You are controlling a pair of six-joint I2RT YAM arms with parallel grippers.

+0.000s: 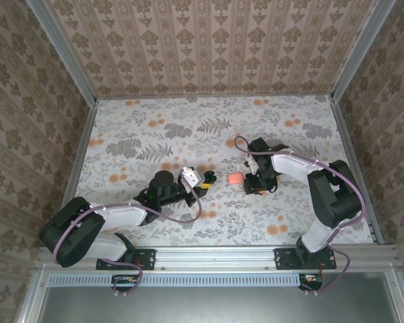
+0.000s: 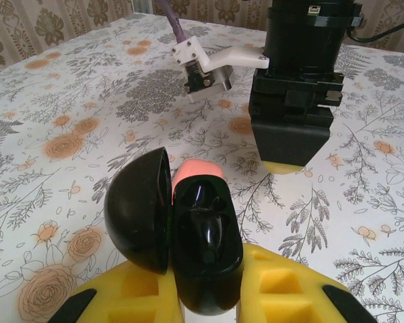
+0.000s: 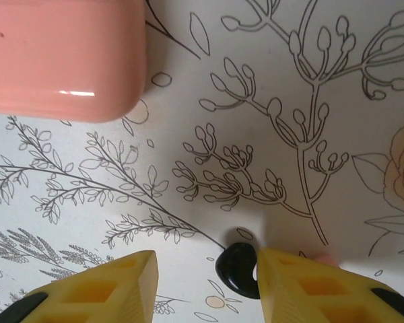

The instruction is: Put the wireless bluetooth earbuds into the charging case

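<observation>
A salmon-pink charging case [image 1: 234, 178] lies shut on the flowered table between the two grippers. It shows just behind the left fingers [image 2: 196, 171] and at the upper left of the right wrist view [image 3: 60, 54]. My left gripper [image 1: 203, 177] [image 2: 205, 289] is shut on a black hinged case [image 2: 205, 249]. Its lid [image 2: 140, 208] is swung open to the left, and a glossy black earbud [image 2: 212, 232] sits in its well. My right gripper [image 1: 256, 183] [image 3: 207, 269] is open, low over the table. A small black earbud [image 3: 237, 269] lies against its right finger. No pinkish earbud is clearly visible.
The right arm's wrist and camera bracket [image 2: 209, 67] stand close in front of the left gripper. A tiny pinkish bit [image 3: 325, 258] peeks past the right finger; I cannot tell what it is. Patterned walls [image 1: 209, 40] enclose the table [image 1: 188, 128] on three sides.
</observation>
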